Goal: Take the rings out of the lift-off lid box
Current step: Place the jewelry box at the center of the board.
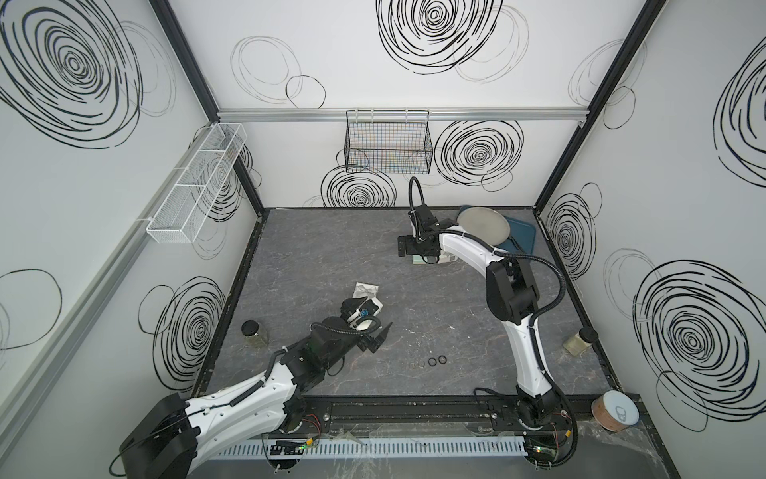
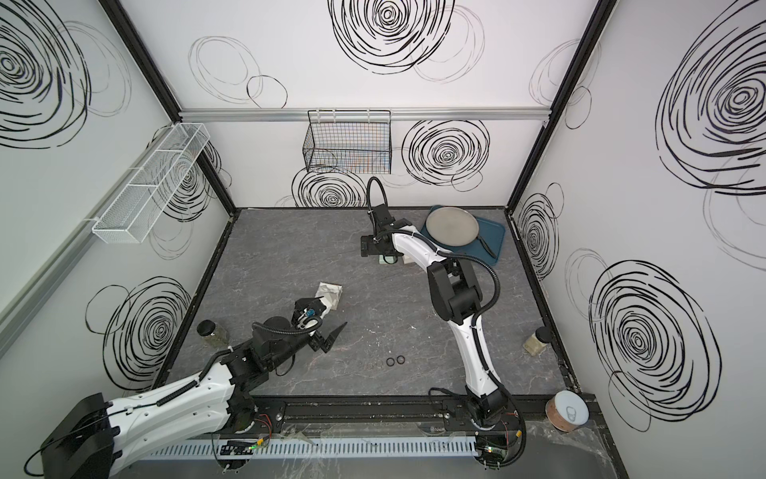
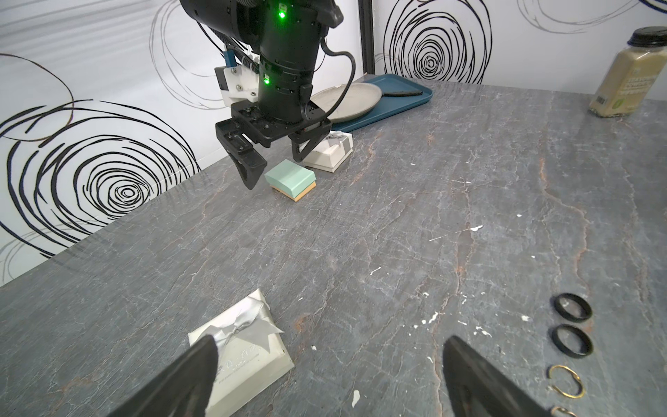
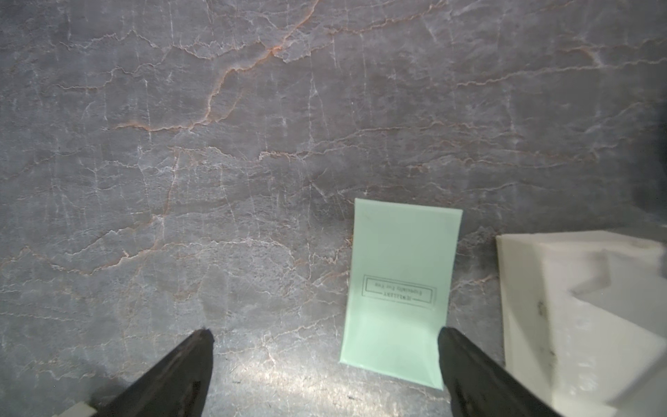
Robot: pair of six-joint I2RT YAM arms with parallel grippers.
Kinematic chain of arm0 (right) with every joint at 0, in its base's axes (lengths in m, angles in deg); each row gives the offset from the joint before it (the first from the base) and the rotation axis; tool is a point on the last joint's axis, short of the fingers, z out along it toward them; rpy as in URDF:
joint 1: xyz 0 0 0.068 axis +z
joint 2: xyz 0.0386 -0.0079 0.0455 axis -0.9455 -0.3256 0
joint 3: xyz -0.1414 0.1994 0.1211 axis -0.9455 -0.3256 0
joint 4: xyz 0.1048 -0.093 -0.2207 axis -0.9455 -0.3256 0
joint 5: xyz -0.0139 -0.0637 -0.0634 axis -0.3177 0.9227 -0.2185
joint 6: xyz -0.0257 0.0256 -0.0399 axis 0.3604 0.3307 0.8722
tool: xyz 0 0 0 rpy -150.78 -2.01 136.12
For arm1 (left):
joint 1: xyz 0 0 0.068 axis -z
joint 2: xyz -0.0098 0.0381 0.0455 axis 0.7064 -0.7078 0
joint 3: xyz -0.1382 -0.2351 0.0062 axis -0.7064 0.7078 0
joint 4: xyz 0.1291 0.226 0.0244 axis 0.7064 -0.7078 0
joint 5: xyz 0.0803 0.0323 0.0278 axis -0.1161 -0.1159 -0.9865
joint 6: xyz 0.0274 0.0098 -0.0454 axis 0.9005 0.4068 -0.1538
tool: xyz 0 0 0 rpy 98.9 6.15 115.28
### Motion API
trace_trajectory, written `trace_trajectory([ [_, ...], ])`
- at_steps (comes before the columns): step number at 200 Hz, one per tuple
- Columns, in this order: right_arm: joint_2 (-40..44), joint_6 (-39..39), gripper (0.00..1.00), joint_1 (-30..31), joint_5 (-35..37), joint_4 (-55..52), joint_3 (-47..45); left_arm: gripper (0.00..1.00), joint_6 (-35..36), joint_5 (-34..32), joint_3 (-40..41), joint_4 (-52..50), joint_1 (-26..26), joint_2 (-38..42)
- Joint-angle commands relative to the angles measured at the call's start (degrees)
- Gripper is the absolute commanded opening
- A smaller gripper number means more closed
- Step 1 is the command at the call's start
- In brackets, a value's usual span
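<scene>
Grey veined stone makes up the table (image 1: 315,257). Toward its 6 o'clock edge the rings (image 1: 432,362) lie loose on the bare surface in a short row. Two black ones are at the 3 o'clock end and thin pale ones trail toward 9 o'clock, all well apart from every box.

The left gripper (image 3: 330,344) hangs low around 8 o'clock of the table's middle, its jaws spread wide and holding nothing. A flat white box with a silver bow (image 3: 252,357) lies closed just at its 12 o'clock side. In the wrist view one fingertip overlaps that box's corner.

The right gripper (image 4: 325,335) hovers near 12 o'clock, jaws likewise wide and empty. It is just above a mint-lidded box (image 4: 400,289) with a tan base, lid on. A taller white ribboned box (image 3: 330,155) sits just beside that one, toward 3 o'clock. Farther on, at 1 o'clock, a grey plate (image 1: 483,226) rests on a blue tray (image 1: 524,232).
</scene>
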State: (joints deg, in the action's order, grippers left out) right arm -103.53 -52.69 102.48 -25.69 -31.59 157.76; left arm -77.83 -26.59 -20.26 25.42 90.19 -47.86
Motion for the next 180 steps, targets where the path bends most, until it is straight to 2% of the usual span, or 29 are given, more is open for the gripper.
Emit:
trace_trajectory([
  [1,-1.8,-0.4,1.00,0.1,-0.8,0.5,-0.5,0.99,0.7,0.6,-0.2,3.4,-0.5,-0.2],
  [121,-0.7,-0.2,1.00,-0.5,-2.0,1.5,-2.0,1.00,-1.1,-2.5,-3.2,0.8,-0.5,-1.1],
  [180,4.9,2.1,1.00,-0.6,-1.9,1.7,-2.7,0.99,-4.9,-7.8,-10.2,-6.6,-0.5,-3.0],
])
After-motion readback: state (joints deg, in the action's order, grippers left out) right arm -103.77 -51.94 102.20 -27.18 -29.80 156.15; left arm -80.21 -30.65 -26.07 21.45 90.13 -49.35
